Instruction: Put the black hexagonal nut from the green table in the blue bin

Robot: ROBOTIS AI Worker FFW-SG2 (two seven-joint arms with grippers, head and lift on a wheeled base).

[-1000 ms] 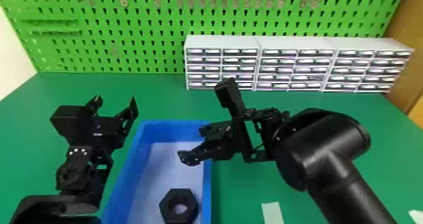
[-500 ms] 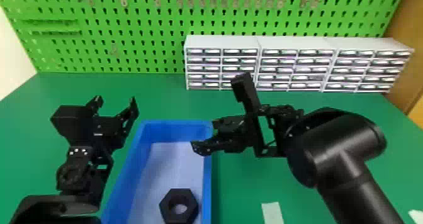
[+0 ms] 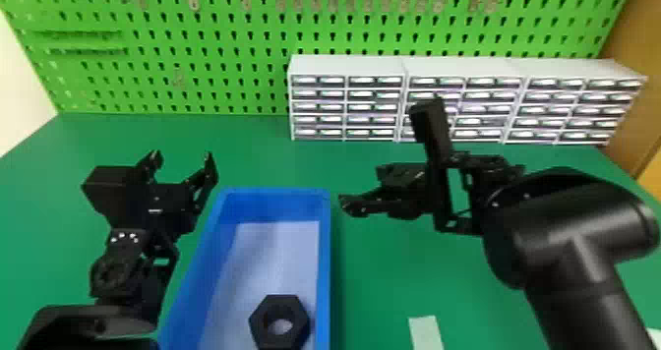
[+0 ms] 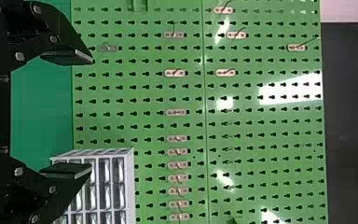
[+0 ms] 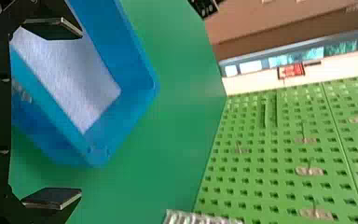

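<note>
Black hexagonal nut (image 3: pixel 280 306): where do you see it?

"Inside the blue bin (image 3: pixel 323 265), toward me, resting on the pale bottom close to the right wall."

"And your grip?"

"Released on both sides, fingers spread. My left pincer (image 3: pixel 182 162) hangs just left of the bin, my right pincer (image 3: pixel 363 189) near its right edge."

"Any room?"

"Green bench (image 3: pixel 383 275) runs along the right rim, with a pale strip (image 3: pixel 427 334) on it, and stretches behind to the drawer units (image 3: pixel 346 66), then the green pegboard (image 3: pixel 236 34)."
</note>
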